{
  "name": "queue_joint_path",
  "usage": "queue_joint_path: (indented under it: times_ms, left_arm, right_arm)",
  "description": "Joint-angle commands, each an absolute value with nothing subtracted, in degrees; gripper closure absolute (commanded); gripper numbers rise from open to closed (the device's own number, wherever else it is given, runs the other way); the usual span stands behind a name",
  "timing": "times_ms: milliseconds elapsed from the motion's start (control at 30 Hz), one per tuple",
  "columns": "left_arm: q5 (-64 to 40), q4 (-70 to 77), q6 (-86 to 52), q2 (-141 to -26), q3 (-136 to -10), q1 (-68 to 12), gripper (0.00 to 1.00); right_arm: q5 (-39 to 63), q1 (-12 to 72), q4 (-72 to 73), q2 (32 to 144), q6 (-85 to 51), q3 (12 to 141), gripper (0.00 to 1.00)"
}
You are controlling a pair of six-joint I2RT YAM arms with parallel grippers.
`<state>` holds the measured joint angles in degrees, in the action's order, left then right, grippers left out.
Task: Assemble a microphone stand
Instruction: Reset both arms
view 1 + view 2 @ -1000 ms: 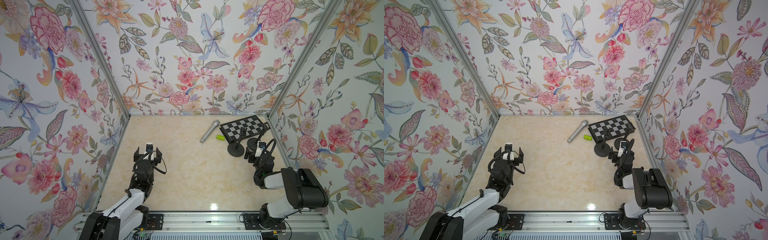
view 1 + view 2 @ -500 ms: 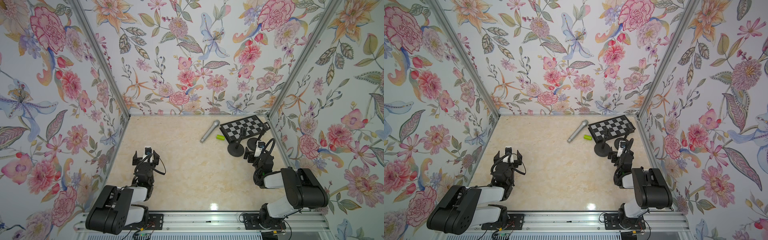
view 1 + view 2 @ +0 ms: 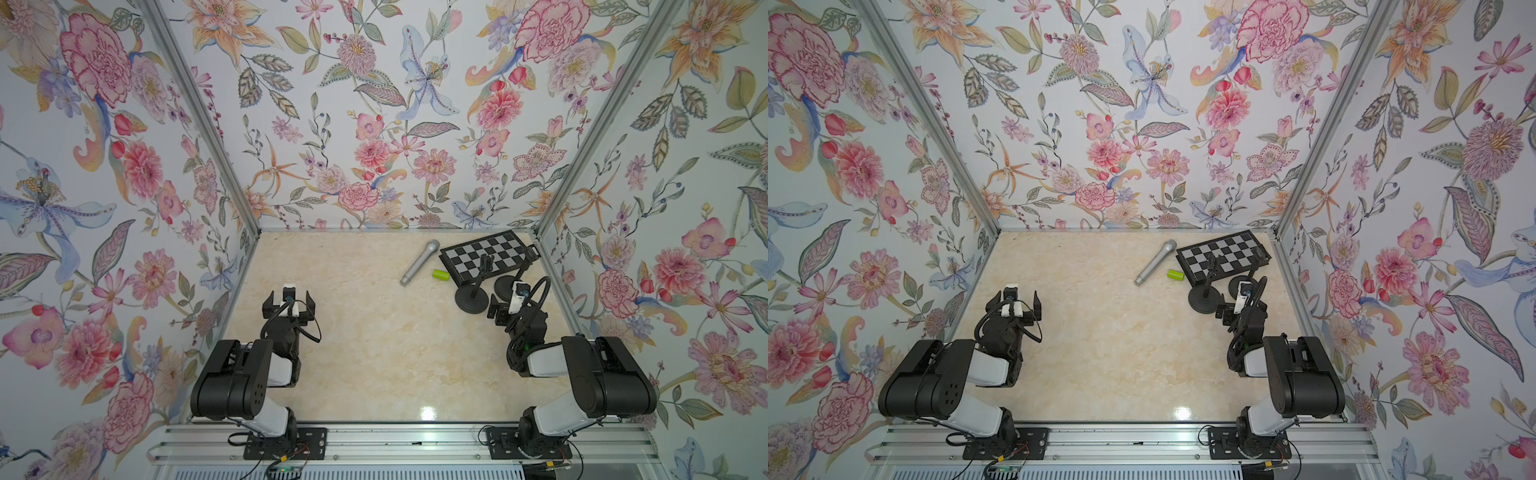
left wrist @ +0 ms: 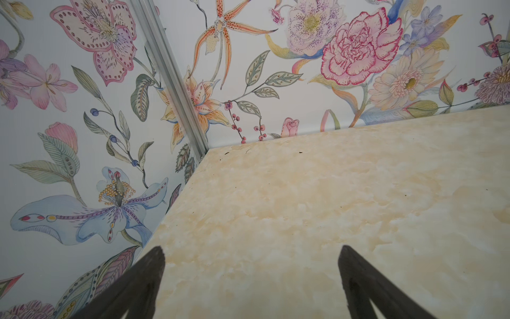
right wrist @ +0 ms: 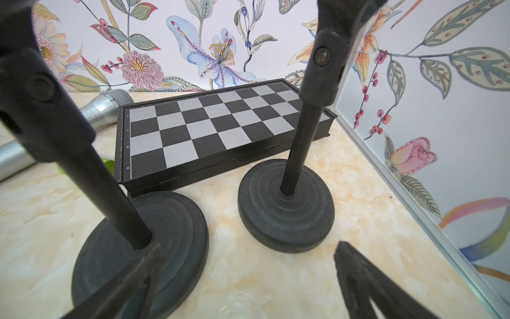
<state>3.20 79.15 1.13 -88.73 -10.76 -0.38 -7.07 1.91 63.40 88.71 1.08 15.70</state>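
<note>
Two black microphone stands with round bases stand at the right, in front of the chessboard; in both top views one base [image 3: 471, 298] [image 3: 1204, 300] is nearer the middle, the other [image 3: 505, 286] closer to the wall. A silver microphone [image 3: 419, 262] [image 3: 1155, 262] lies flat left of the board. My right gripper [image 3: 508, 305] [image 5: 248, 254] is open just short of the two bases [image 5: 139, 256] [image 5: 286, 205], one fingertip [image 5: 149, 265] over the nearer base's edge, holding nothing. My left gripper [image 3: 289, 300] [image 4: 251, 254] is open over bare tabletop at the left.
A folded black-and-silver chessboard [image 3: 486, 255] [image 5: 209, 129] lies at the back right. A small green cylinder [image 3: 441, 274] rests between microphone and board. Floral walls [image 3: 199, 249] close three sides; the right wall [image 5: 414, 138] runs close beside the stands.
The left arm has folded back toward its mount, its upper link now raised into view, with the gripper staying near the same spot. The right arm has not moved.
</note>
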Motion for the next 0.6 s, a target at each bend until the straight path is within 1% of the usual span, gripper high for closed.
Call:
queue_joint_path:
  times_ms: [0,567]
  left_arm:
    - [1.53,80.55,0.44,-88.6,-11.11,-0.04,0.01]
    - [1.56,80.16,0.27,-88.59,-11.4,-0.09,0.01]
  right_arm:
    - [-7.83,2.38,63.42,88.36,1.58,16.58,0.0]
    - [-8.54,2.99,64.16,88.42,2.03,16.4,0.0]
